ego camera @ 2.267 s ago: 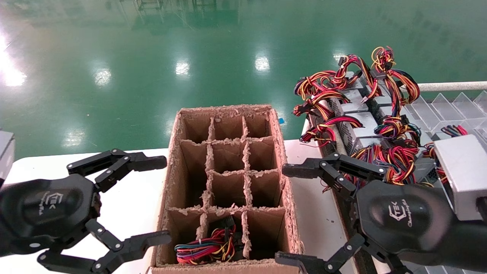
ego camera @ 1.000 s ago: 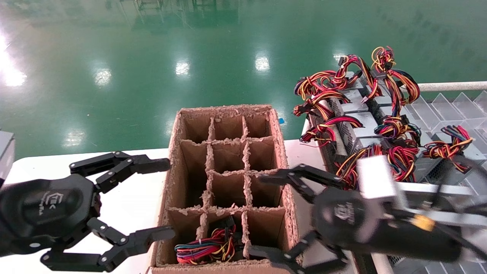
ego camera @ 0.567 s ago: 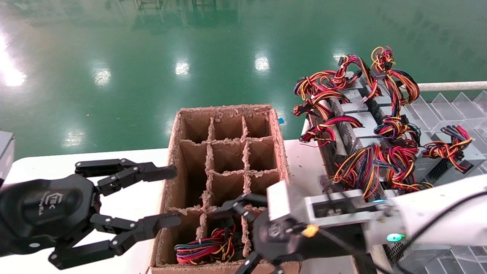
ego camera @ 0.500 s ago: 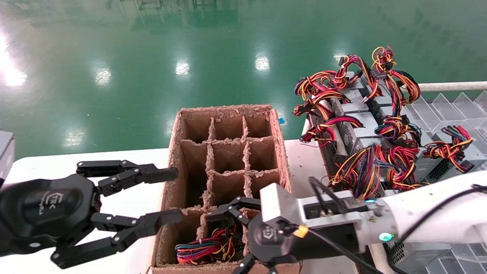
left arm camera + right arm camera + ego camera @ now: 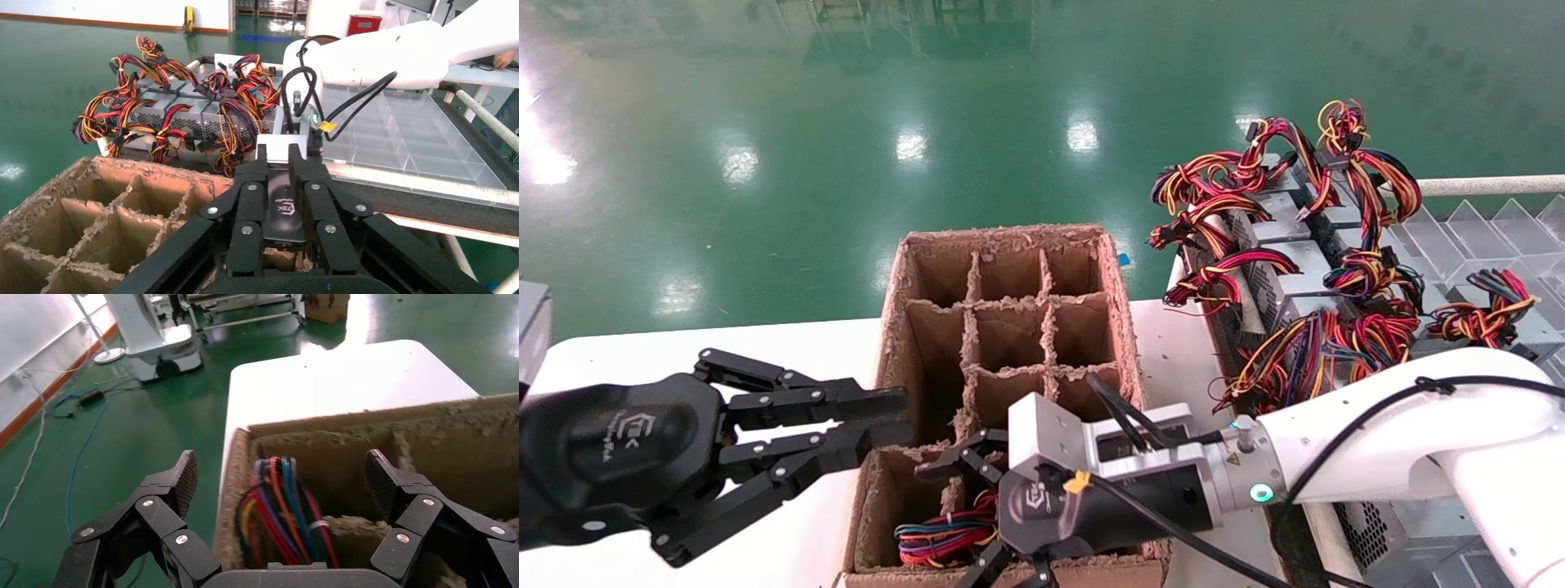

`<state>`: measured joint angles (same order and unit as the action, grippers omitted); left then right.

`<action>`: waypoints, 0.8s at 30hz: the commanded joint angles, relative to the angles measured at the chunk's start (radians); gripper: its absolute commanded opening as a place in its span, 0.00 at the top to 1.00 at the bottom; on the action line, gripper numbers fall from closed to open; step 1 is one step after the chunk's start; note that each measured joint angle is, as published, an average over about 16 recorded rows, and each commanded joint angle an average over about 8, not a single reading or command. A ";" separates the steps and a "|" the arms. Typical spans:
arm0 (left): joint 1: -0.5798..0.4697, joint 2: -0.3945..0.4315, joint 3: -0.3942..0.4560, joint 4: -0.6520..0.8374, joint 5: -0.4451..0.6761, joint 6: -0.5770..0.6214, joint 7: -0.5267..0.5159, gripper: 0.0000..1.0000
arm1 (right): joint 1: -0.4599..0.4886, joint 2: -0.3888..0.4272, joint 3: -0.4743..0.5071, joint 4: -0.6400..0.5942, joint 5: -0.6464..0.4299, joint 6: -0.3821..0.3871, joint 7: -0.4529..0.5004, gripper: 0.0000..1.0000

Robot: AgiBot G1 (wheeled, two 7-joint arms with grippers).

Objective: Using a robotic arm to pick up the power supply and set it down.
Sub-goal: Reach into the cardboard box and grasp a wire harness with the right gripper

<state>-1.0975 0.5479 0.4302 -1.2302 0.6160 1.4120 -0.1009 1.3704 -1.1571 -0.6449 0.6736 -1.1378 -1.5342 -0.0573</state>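
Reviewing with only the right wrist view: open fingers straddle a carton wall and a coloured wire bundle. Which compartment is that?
Observer: In the head view, the power supply's wire bundle lies across the left and middle compartments of the carton's nearest row, with the right gripper over it.
Operator: Where's the left arm?
Observer: The left gripper is at the carton's left wall.
Operator: Any other units?
Observer: Several grey units with red-yellow wires lie right of the carton.

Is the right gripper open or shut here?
Open: the right gripper has its jaws spread wide either side of the power supply wires, touching nothing.
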 commanded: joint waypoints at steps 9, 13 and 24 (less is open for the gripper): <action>0.000 0.000 0.000 0.000 0.000 0.000 0.000 1.00 | 0.036 -0.032 -0.004 -0.134 -0.009 -0.001 -0.059 1.00; 0.000 0.000 0.000 0.000 0.000 0.000 0.000 1.00 | 0.050 -0.038 -0.001 -0.188 -0.002 -0.012 -0.082 1.00; 0.000 0.000 0.000 0.000 0.000 0.000 0.000 1.00 | 0.076 -0.047 -0.001 -0.289 0.025 -0.031 -0.109 1.00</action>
<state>-1.0976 0.5479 0.4302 -1.2302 0.6160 1.4120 -0.1009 1.4462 -1.2051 -0.6500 0.3900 -1.1164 -1.5669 -0.1638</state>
